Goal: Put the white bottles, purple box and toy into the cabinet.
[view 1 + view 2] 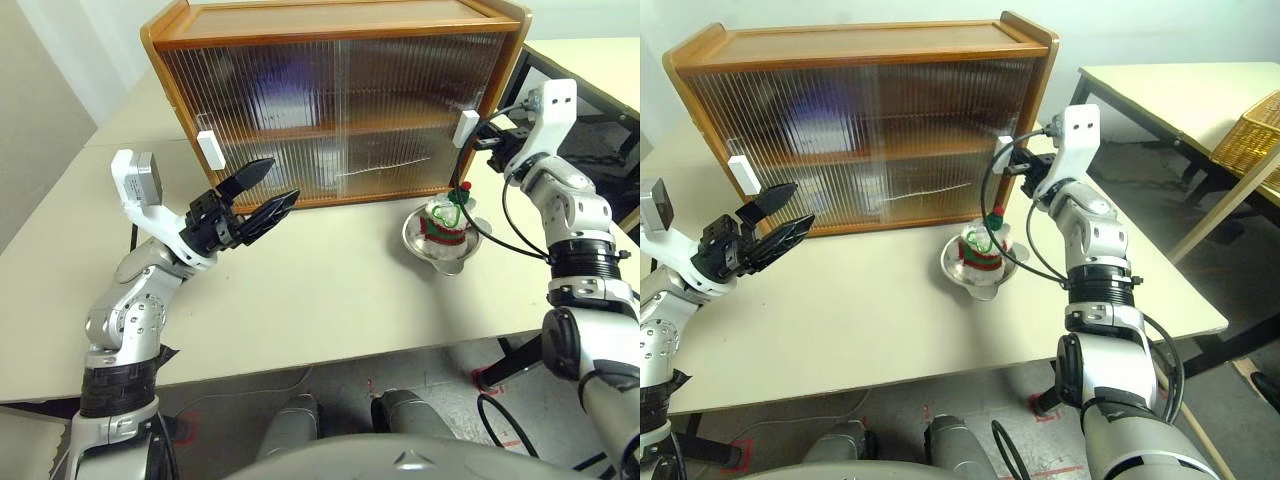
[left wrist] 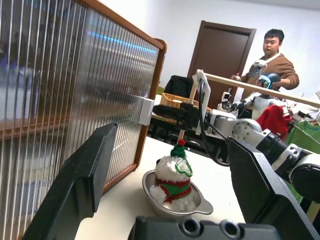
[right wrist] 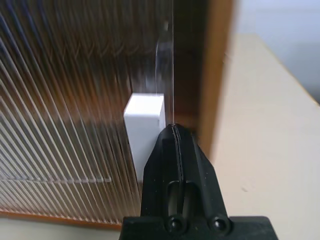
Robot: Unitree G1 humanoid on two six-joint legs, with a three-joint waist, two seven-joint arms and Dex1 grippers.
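Observation:
The brown wooden cabinet [image 1: 340,30] stands at the back of the table with both ribbed sliding doors drawn across its front. My right gripper [image 3: 173,131] is shut, its tips right beside the white handle [image 3: 145,124] at the door's right edge. The toy [image 1: 445,222], a white knitted plush with red and green stripes and a red bobble, sits in a shallow metal bowl [image 1: 420,250] in front of the cabinet's right end. My left gripper [image 1: 278,182] hangs open and empty above the table, near the left handle [image 1: 210,150]. A dim purplish shape [image 1: 283,92] shows behind the upper part of the left door; I cannot tell if it is the purple box. The white bottles are hidden.
A second table stands to the right with a wicker basket [image 1: 1252,128] on it. A person [image 2: 272,59] stands far behind in the left wrist view. A black cable [image 1: 500,235] loops from my right arm past the bowl. Bare tabletop [image 1: 330,290] lies in front of the cabinet.

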